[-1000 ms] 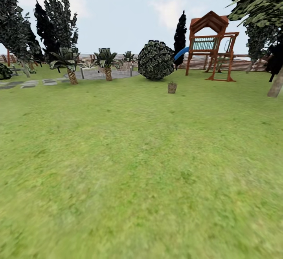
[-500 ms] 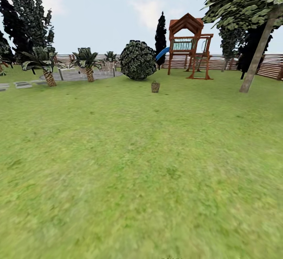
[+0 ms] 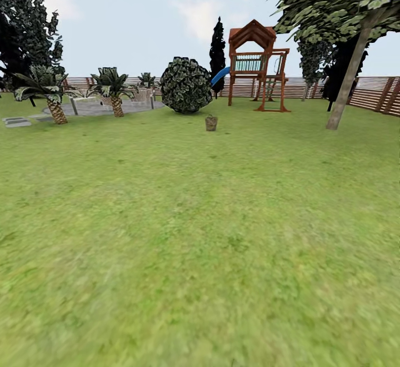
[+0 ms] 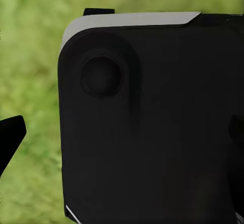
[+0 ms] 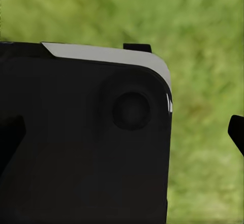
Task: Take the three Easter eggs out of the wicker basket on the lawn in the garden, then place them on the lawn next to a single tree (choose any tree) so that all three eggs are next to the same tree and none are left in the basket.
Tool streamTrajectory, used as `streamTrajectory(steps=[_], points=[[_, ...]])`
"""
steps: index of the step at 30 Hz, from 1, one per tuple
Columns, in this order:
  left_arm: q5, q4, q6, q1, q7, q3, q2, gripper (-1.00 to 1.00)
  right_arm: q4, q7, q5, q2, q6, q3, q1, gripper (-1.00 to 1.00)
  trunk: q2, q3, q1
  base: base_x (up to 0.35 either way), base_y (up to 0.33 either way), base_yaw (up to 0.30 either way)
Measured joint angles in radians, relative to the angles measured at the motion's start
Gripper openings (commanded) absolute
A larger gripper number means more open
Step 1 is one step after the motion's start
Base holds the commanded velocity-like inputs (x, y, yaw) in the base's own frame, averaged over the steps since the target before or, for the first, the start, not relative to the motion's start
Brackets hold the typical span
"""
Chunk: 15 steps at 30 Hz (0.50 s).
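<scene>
Setting: grassy garden under a pale sky, closed at the back by a brown slatted fence (image 3: 383, 95); a wooden play tower (image 3: 256, 67) with a blue slide stands before it.
Lawn: the lawn (image 3: 200, 233) fills the whole near ground, green with yellowish patches, with the basket standing, just out of the head view, on the stretch closest to the robot.
Wicker basket: the wicker basket (image 3: 211, 123) sits on the grass close in front of the robot, just below the head view. It is too low here to show whether the eggs lie inside.
Tree: the tree (image 3: 347, 78) with a pale leaning trunk and green-and-white canopy rises at the right, well apart from the basket; a likely drop spot, since its base is open grass.
Other plants: short palms (image 3: 114, 92) and grey paving (image 3: 94, 107) lie at the far left, beside dark conical trees.
Left gripper: the left wrist view shows dark robot body with blurred grass beyond; dark finger tips sit at the frame edges, but how far the jaws are open I cannot tell.
Right gripper: the same in the right wrist view; jaw spread cannot be told, and nothing is seen held.
Stage: the robot has stopped close to the basket with arms tucked close for travel; no egg has been reached.
</scene>
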Motion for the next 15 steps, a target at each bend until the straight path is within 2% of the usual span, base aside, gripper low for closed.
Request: streamTrajectory(steps=[15], points=[[0.000, 0.000, 0.005, 0.000, -0.009, 0.000, -0.003, 1.00, -0.023, 0.003, 0.001, 0.001, 0.001, 0.001, -0.002, 1.00, 0.000, 0.000, 0.000, 0.000, 0.000, 0.000]])
